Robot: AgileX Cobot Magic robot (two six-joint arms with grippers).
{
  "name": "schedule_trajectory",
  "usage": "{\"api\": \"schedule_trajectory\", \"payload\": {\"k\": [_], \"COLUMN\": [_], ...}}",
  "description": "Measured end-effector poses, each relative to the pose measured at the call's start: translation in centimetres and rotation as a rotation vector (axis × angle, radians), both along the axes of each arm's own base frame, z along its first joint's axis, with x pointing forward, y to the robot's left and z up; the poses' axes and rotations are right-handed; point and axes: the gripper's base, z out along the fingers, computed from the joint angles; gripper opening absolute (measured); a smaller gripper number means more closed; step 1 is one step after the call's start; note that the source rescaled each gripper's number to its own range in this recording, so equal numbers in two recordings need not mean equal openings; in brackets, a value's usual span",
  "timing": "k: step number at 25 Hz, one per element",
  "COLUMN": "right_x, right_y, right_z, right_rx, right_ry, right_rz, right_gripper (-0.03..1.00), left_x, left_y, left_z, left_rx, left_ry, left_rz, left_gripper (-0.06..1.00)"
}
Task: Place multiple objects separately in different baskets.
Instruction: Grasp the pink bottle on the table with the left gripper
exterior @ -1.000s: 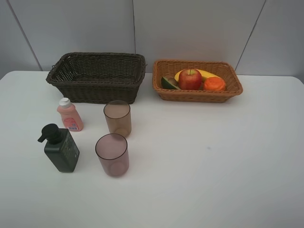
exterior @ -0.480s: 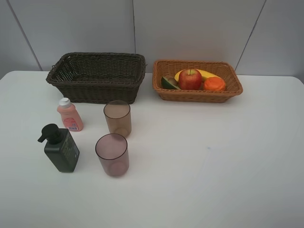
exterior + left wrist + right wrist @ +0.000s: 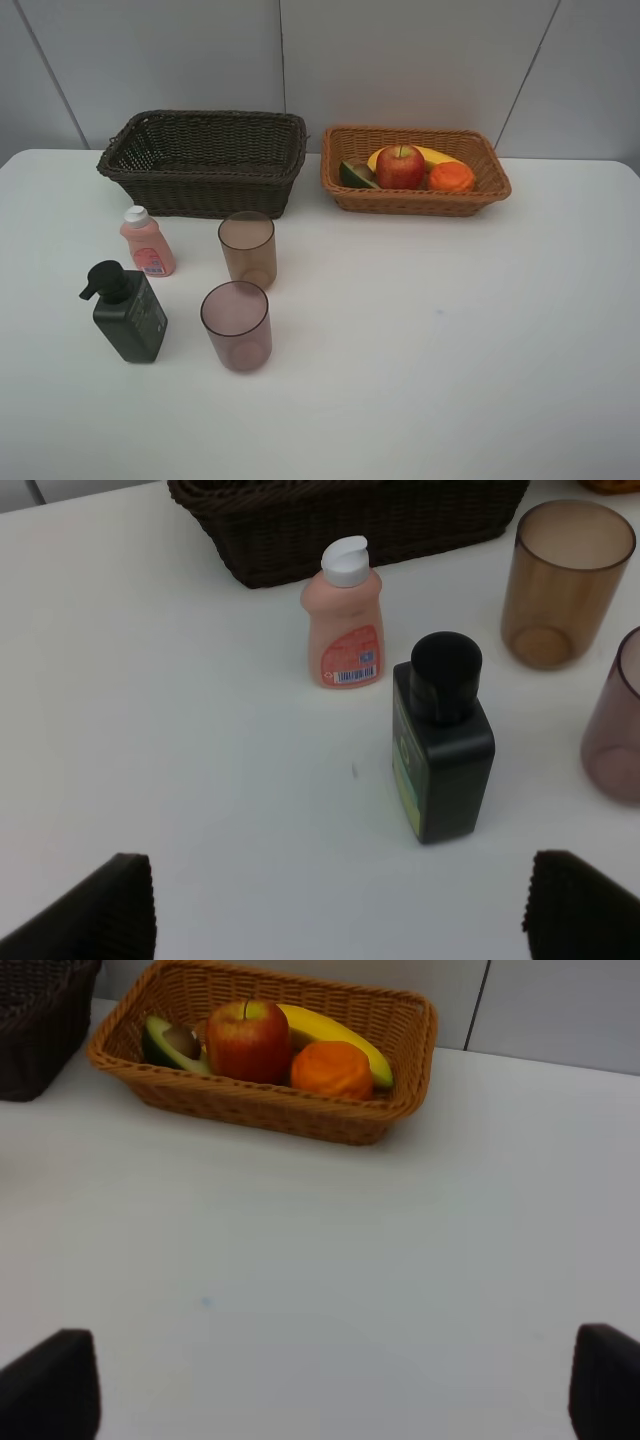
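Observation:
The light orange-tan basket [image 3: 490, 188] at the back right holds the red apple [image 3: 400, 166], banana [image 3: 435, 155], orange [image 3: 452, 177] and avocado half [image 3: 355, 174]. The dark brown basket [image 3: 205, 185] at the back left looks empty. On the table stand the pink bottle [image 3: 148, 243], dark green pump bottle [image 3: 128, 313] and two cups [image 3: 248, 248] [image 3: 237, 325]. No gripper shows in the high view. My left gripper [image 3: 335, 910] is open, its fingertips [image 3: 100, 910] well short of and above the pump bottle [image 3: 442, 750] and pink bottle [image 3: 343, 630]. My right gripper [image 3: 330, 1385] is open, short of the tan basket [image 3: 405, 1080].
The white table [image 3: 450, 320] ends at a grey panelled wall behind the baskets. In the left wrist view the dark basket's wall [image 3: 350, 525] and both cups [image 3: 565, 580] [image 3: 615, 730] show beside the bottles.

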Motion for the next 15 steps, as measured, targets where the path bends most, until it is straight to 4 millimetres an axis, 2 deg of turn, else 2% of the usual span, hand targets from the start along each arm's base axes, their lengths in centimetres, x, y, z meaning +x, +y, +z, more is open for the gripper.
{"api": "schedule_trajectory", "payload": {"k": [15], "right_x": [0.0], "right_y": [0.0], "right_z": [0.0], "right_rx": [0.0], "right_ry": [0.0], "right_rz": [0.0], "right_gripper": [0.98], "left_x": [0.0], "left_y": [0.0], "left_z": [0.0], "left_rx": [0.0], "left_ry": [0.0], "left_rz": [0.0], "left_gripper": [0.98]}}
